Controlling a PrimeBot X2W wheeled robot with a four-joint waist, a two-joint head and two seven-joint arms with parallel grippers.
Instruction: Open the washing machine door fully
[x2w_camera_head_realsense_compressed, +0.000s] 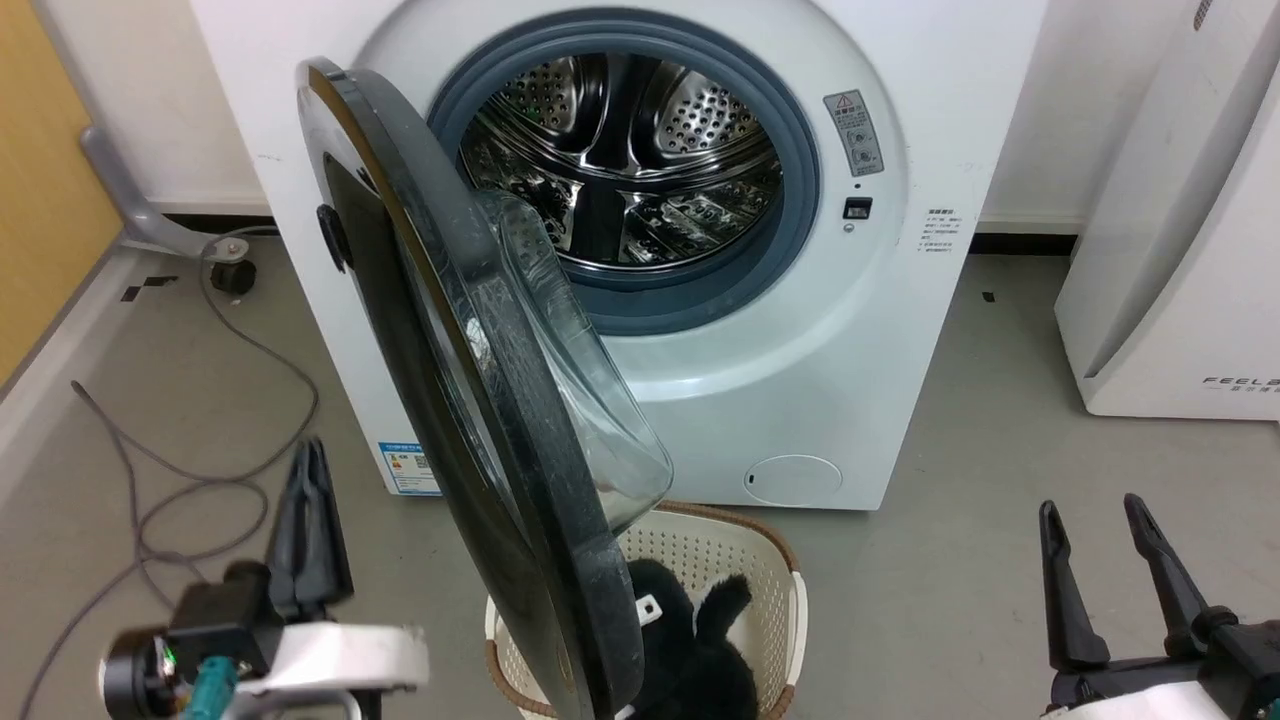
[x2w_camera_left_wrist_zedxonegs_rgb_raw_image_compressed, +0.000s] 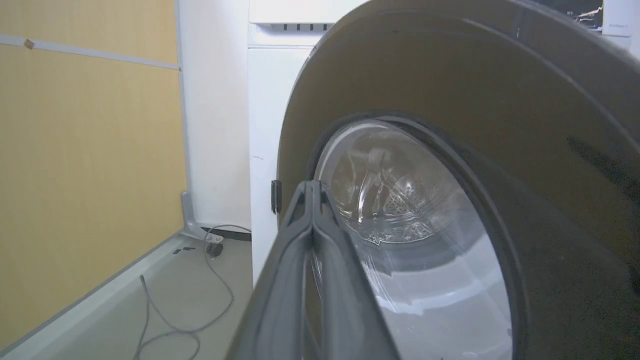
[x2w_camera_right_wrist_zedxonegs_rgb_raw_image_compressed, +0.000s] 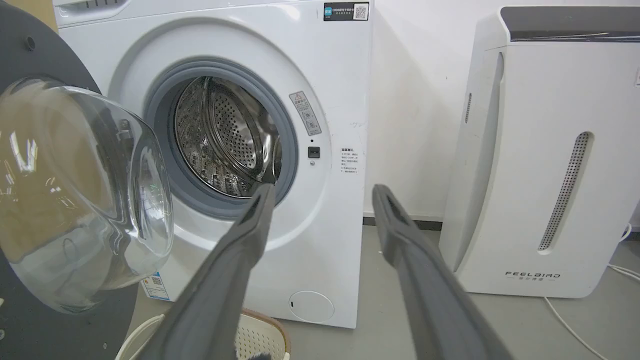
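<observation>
half-open door (x2w_camera_head_realsense_compressed: 470, 400), hinged on the left side of the machine (x2w_camera_head_realsense_compressed: 800, 380), swung out roughly square to its front. glass bowl (x2w_camera_head_realsense_compressed: 590, 400) facing right, black outer face turned left. behind it, grey ring (x2w_camera_head_realsense_compressed: 800, 180) and steel drum (x2w_camera_head_realsense_compressed: 620, 160) in plain sight. under the door's lower edge, a cream basket (x2w_camera_head_realsense_compressed: 790, 590) on the floor, something black and furry (x2w_camera_head_realsense_compressed: 700, 650) inside. left fingers (x2w_camera_head_realsense_compressed: 305, 530) pressed together, holding nothing, low on the left near the door's outer face; touching it or not, cannot tell. right fingers (x2w_camera_head_realsense_compressed: 1062, 585) spread wide, empty, well apart from the door at lower right. grey cable (x2w_camera_head_realsense_compressed: 200, 487) looped on the floor at left. white appliance (x2w_camera_head_realsense_compressed: 1180, 250) standing right of the machine.
</observation>
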